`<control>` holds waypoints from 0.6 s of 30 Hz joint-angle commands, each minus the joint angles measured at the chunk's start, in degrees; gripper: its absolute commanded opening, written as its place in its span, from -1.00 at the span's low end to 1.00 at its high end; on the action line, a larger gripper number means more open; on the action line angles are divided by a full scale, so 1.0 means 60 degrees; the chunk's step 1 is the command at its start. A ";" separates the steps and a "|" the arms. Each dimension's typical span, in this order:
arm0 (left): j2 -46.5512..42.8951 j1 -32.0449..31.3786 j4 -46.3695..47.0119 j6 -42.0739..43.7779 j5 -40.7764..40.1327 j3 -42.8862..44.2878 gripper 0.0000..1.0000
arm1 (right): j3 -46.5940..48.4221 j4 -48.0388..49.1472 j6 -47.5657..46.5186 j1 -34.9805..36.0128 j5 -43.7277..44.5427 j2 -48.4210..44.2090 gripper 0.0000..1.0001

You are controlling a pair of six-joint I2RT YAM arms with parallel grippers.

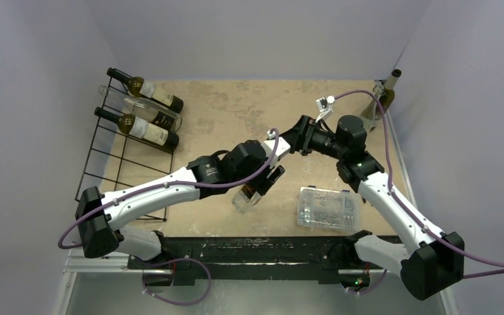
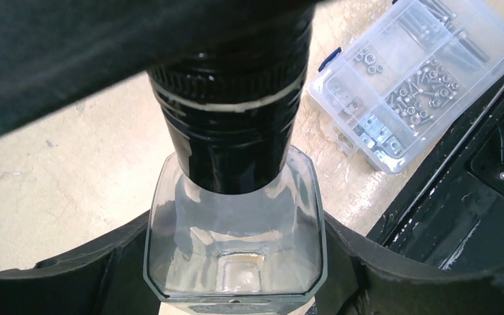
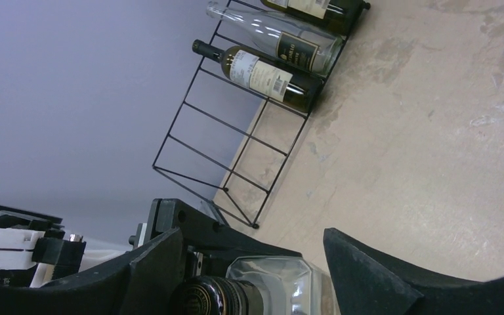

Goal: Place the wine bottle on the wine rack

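- The left jaws were clamped on the wine bottle [image 2: 236,226], with the fingers [image 2: 72,282] pressed against opposite sides of its clear, square glass body just below the shoulder.
- The right jaws stood apart. Their fingers [image 3: 380,269] straddled the bottle's black capped neck without closing on it, and the cap lay nearer one finger than the other.
- The bottle was held over the table [image 1: 236,111], between the two arms and toward the near edge.
- Its long axis ran at a slant. The clear base pointed to the near left, past the left fingers, and the black neck pointed to the far right, into the gap of the right jaws.
- The left arm [image 1: 164,190] reached in from the near left, and the right arm [image 1: 380,190] bent back from the right to meet it.
- A clear plastic box [image 1: 328,209] of small metal parts lay on the table just right of the bottle, near the front edge.
- The wine rack [image 1: 126,146] sat at the left edge of the table, well apart from the held bottle.
- Three bottles lay side by side in the rack's far part, a dark bottle [image 1: 146,90], a clear bottle [image 1: 141,110] and a second dark bottle [image 1: 138,128], all with their necks toward the left wall.
- Two more bottles, a clear one and a dark one, stood at the far right corner.
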 commanded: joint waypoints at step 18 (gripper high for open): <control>-0.1854 0.0089 0.1271 -0.0429 -0.0934 -0.0942 -1.00 | 0.0977 -0.1870 -0.0623 -0.0006 0.3376 -0.2575 0.98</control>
